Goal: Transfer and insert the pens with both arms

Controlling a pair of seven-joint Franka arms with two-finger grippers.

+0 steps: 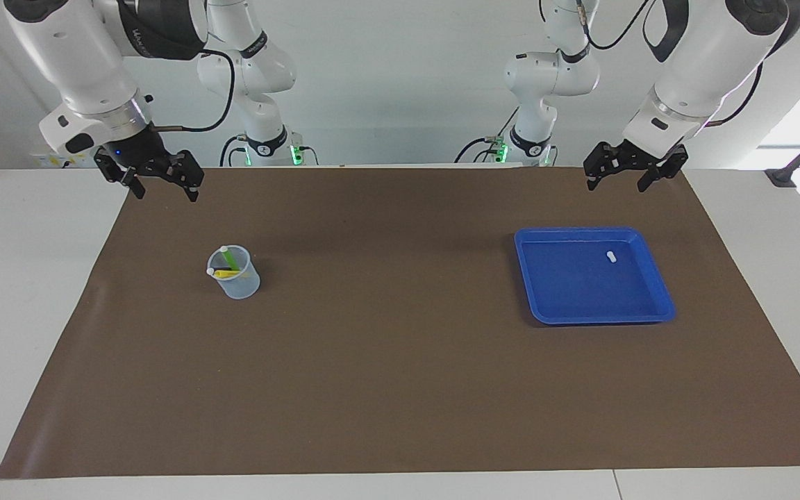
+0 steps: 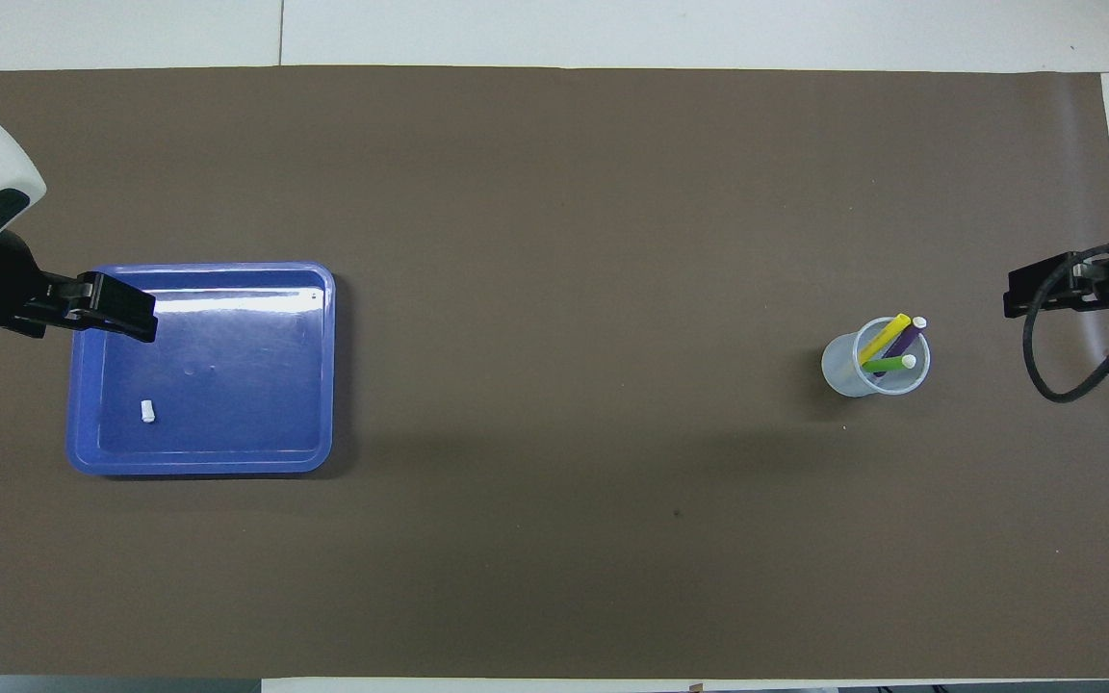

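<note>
Three pens, yellow (image 2: 884,339), purple (image 2: 904,340) and green (image 2: 887,365), stand leaning in a clear plastic cup (image 1: 237,281) toward the right arm's end of the brown mat. In the facing view the green pen (image 1: 231,260) and the yellow pen (image 1: 228,273) show above the rim. My right gripper (image 1: 165,194) hangs open and empty in the air over the mat's end beside the cup, apart from it. My left gripper (image 1: 617,186) hangs open and empty over the mat by the blue tray (image 1: 657,278).
A tiny white capsule-shaped piece (image 2: 147,412) lies alone in the blue tray (image 2: 323,385) at the left arm's end. Two smaller white arms with green lights (image 1: 271,149) stand at the table's robot end. White table (image 1: 32,278) borders the mat.
</note>
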